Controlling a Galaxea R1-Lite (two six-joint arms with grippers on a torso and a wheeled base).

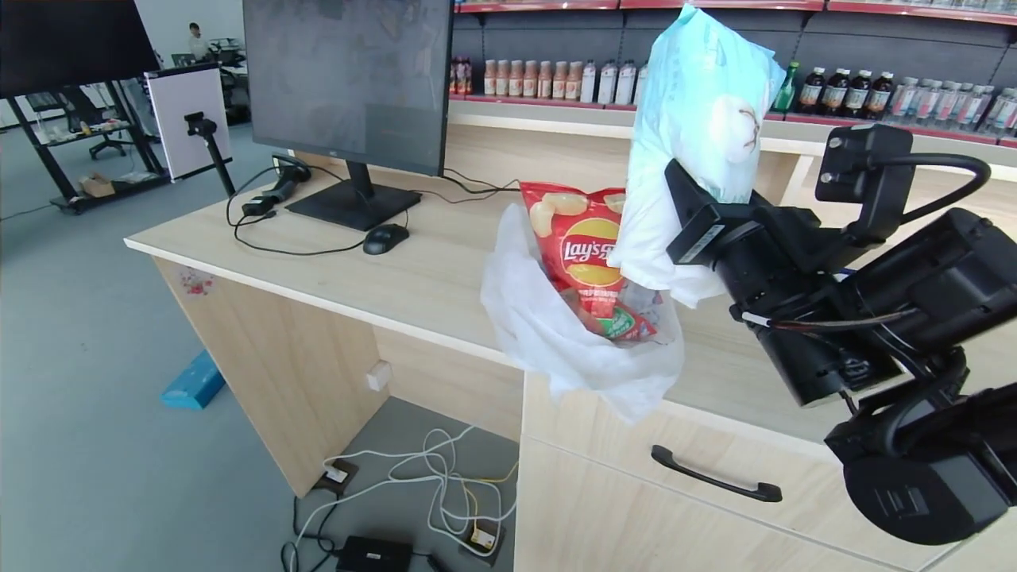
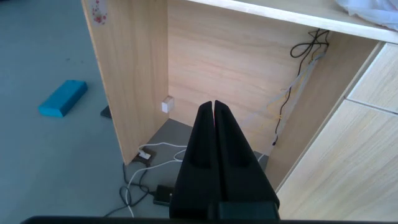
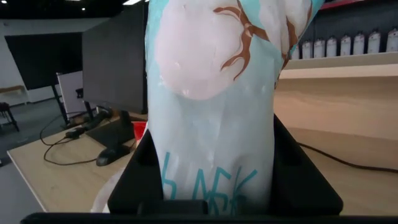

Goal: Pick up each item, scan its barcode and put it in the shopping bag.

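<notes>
Shop worktop (image 1: 429, 278) ahead, drink shelves (image 1: 556, 79) behind. Right hand (image 1: 691, 222) clamped on tall pale packet (image 1: 703, 111), shopping bag (image 1: 540, 334) just below and beside it, crisps (image 1: 584, 246) already inside. Left hand (image 2: 214, 124) down low, fingers pressed together, empty. Danger here: packet catching the floppy rim, tipping the bag off the worktop edge.

The packet (image 1: 703, 103) and chip bag (image 1: 584, 246) are glossy plastic, shopping bag (image 1: 548, 334) thin crinkled film, counter (image 1: 413, 270) matt wood.

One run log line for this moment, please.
right gripper: shut on blue packet, high beside shopping bag | left gripper: shut, low by counter | chip bag: in shopping bag
</notes>
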